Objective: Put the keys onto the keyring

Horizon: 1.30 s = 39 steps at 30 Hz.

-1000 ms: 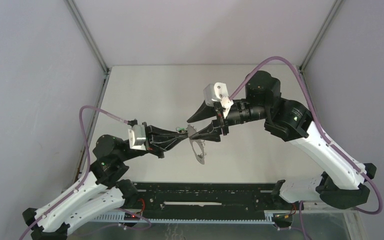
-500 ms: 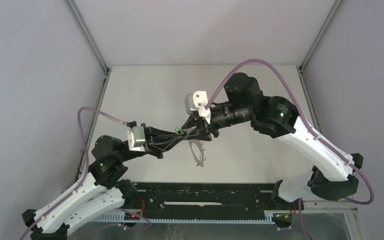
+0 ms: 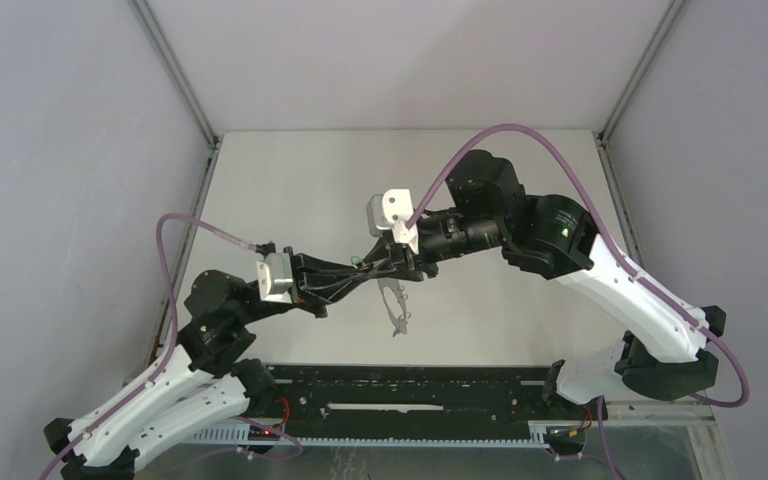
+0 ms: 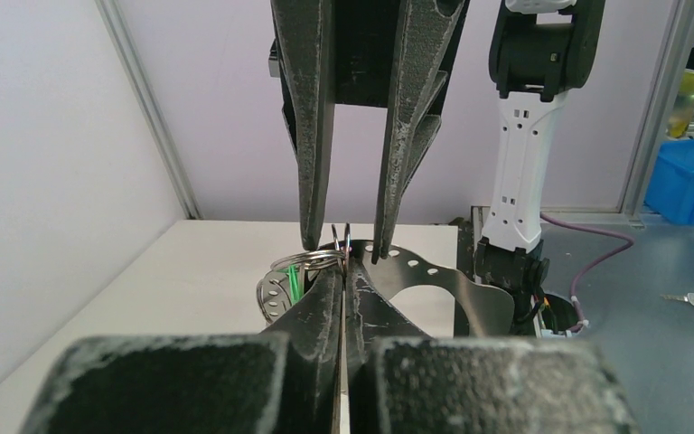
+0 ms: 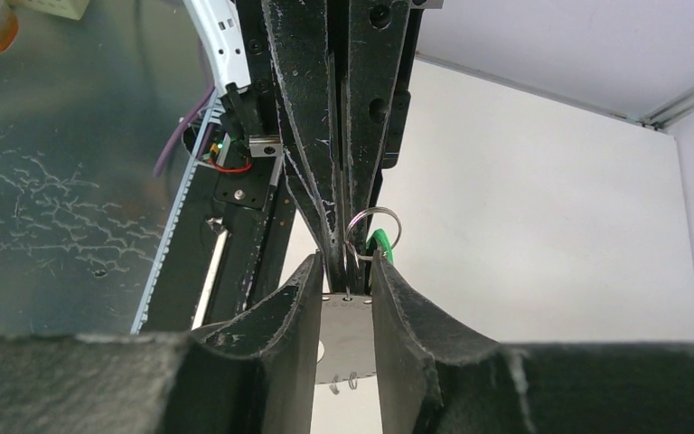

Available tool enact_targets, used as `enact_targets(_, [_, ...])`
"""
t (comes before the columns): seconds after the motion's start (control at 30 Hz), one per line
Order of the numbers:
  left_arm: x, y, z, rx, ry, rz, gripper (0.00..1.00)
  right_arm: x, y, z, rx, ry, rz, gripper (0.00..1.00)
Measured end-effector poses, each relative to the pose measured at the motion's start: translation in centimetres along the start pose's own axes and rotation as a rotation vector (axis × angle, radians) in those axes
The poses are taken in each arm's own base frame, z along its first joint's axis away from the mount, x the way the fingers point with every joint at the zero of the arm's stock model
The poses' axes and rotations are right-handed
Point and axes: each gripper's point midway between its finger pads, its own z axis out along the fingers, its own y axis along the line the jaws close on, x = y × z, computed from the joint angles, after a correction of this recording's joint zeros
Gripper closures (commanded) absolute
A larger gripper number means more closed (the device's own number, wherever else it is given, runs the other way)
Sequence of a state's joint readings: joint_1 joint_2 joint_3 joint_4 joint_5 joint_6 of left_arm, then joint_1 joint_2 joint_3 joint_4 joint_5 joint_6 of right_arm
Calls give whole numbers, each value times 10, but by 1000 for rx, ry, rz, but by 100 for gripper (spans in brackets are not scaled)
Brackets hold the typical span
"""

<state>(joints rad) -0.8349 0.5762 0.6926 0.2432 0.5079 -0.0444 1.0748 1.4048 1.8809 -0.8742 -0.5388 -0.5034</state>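
My left gripper point(image 3: 378, 277) is shut on the keyring point(image 3: 396, 305), a grey metal band with holes along its rim that hangs above the table. In the left wrist view the shut left gripper point(image 4: 343, 269) pinches the keyring point(image 4: 425, 271) at its rim, beside a wire ring point(image 4: 312, 260) and the green key head point(image 4: 293, 282). My right gripper point(image 4: 343, 249) is open, its fingers straddling the left fingertips and a small wire loop. In the right wrist view the open right gripper point(image 5: 345, 271) frames the keyring point(image 5: 343, 344), with the green head point(image 5: 381, 244) behind. The blue key hangs at the bottom of the keyring.
The white table point(image 3: 300, 190) is walled at the left, back and right. A black rail point(image 3: 410, 400) runs along the near edge between the arm bases. The right arm's purple cable point(image 3: 520, 130) arches above the table.
The right arm has moved a little left, and its open fingers now straddle the left fingertips. The hanging keyring has turned more edge-on. The left arm has hardly moved.
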Motion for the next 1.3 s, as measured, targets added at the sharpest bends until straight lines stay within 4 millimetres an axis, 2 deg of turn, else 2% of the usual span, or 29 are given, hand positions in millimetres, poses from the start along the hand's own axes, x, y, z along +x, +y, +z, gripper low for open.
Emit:
enact_targets(0.1, [1,0,0,0,2,-1,100,0,0,0,3,2,-7,69])
enact_targets(0.2, [3,1,1,0,8,-4,100,0,0,1,2,4,-14,78])
enact_targets(0.3, [7,1,2,1,21,-11,100,1,-1,0,7,14,-25,100])
enact_targets(0.47, [10,4,2,-6,42,-18,100,4,-3,-1,21,51,-33,99])
enact_targets(0.57, [13,5,2,-8,57,-26,100,8,-3,-1,30,78,-36,81])
enact_targets(0.63, [15,4,2,0,64,-30,100,11,-3,-1,32,94,-42,79])
enact_targets(0.77, [19,4,2,2,77,-36,100,18,-2,-2,36,126,-41,80])
enact_targets(0.93, [20,4,2,1,82,-39,100,21,-3,-2,41,144,-43,100])
enact_targets(1.17, [22,5,1,-4,87,-41,100,23,-4,-1,61,177,-56,100])
enact_targets(1.2, [22,5,1,-3,89,-41,98,24,-4,-1,65,184,-56,100])
enact_targets(1.3, [24,5,1,-1,98,-28,81,27,-7,-2,74,193,-26,100])
